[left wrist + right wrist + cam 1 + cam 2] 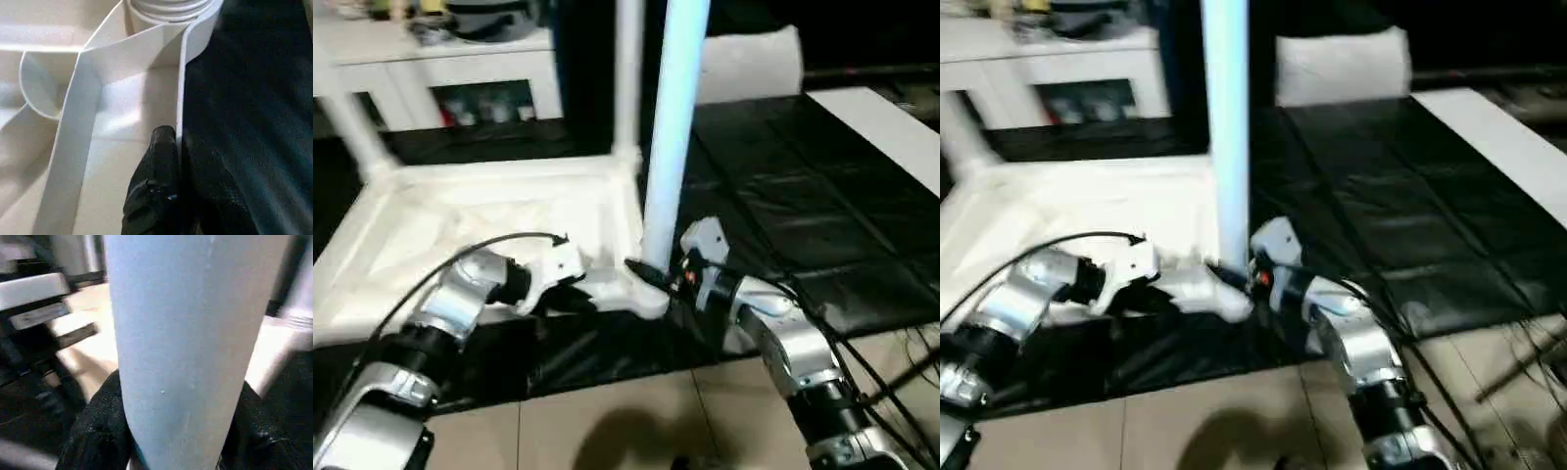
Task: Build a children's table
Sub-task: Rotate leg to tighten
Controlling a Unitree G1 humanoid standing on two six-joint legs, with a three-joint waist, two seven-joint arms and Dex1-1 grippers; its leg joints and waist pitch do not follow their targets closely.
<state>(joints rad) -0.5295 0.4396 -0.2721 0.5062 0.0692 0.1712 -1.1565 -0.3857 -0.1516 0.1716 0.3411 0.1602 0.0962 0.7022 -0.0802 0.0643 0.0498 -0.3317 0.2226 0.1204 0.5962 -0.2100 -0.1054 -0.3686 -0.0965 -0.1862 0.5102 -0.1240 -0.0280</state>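
The children's table top (460,225) lay upside down on a black mat (803,176), its ribbed underside facing up, occupying the scene from nine o'clock to the centre. One leg (347,127) stood tilted in the far corner at about ten o'clock; a second leg (628,73) stood upright in the far corner at about twelve o'clock.

The left tool (570,279) reached in from seven o'clock along the near edge of the top. Its black fingers (156,186) were closed on the thin rim wall of the top, one finger inside the wall and the other outside against the mat, just short of the near corner socket (168,12).

A third leg (671,137) stood nearly upright in that near corner socket, at the centre of the scene. The right tool (658,277) came in from five o'clock and gripped this leg low down, just above the socket; the wrist view showed a finger (98,431) on each side of the tube.

A white shelf unit (440,69) stood at eleven o'clock beyond the top. A flat white panel (891,127) lay on the mat at two o'clock, and tiled floor (626,421) showed at six o'clock.
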